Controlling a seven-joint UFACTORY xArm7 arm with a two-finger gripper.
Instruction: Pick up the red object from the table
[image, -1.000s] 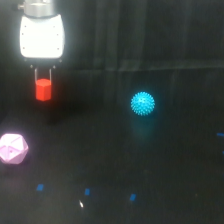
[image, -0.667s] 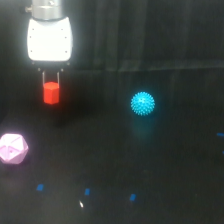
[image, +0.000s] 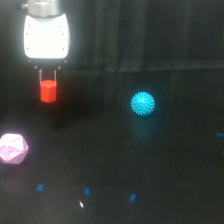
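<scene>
The 2 thin jaws of the gripper (image: 48, 80) were clamped on the upper sides of the red object (image: 48, 91), which hung below the white gripper body at the upper part of the exterior view's left, apparently lifted off the table (image: 165, 165). A spiky cyan ball (image: 143, 103) sat well apart toward the exterior view's right, and a pink polyhedron (image: 12, 148) lay below the red object at the view's left edge. A few small blue marks (image: 87, 191) dotted the black surface near the bottom.
</scene>
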